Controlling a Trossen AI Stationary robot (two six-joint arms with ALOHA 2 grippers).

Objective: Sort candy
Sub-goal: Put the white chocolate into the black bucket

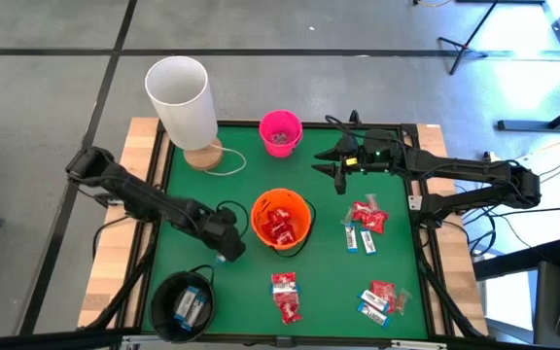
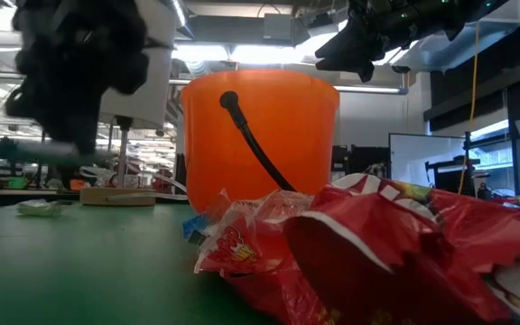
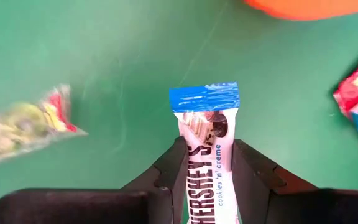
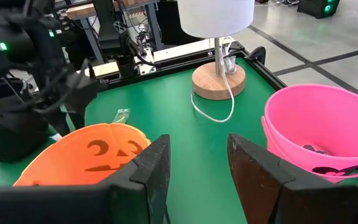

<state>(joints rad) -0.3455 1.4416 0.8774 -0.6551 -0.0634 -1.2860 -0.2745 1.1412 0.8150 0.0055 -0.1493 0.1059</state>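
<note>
My left gripper (image 1: 224,248) (image 3: 207,146) hangs over the green mat, just left of the orange bucket (image 1: 280,219), shut on a white-and-blue candy bar (image 3: 205,124). Red packets lie in the orange bucket. Loose candy lies in piles on the mat at the right (image 1: 366,222), near middle (image 1: 285,297) and near right (image 1: 382,299). The black bucket (image 1: 185,303) holds white-and-blue bars. My right gripper (image 1: 340,175) (image 4: 197,146) is open with nothing between its fingers. It is raised near the pink bucket (image 1: 280,131). My left gripper pinches the bar's middle (image 3: 207,165) between its two fingers, which come steeply from above. The bar lies along the fingers, and its blue crimped end (image 3: 204,98) sticks out past the fingertips. It hangs clear of the mat.
A white lamp (image 1: 183,97) on a wooden base stands at the far left with its cord on the mat. A small green-and-yellow packet (image 3: 17,124) lies on the mat near my left gripper. Raised rails edge the mat.
</note>
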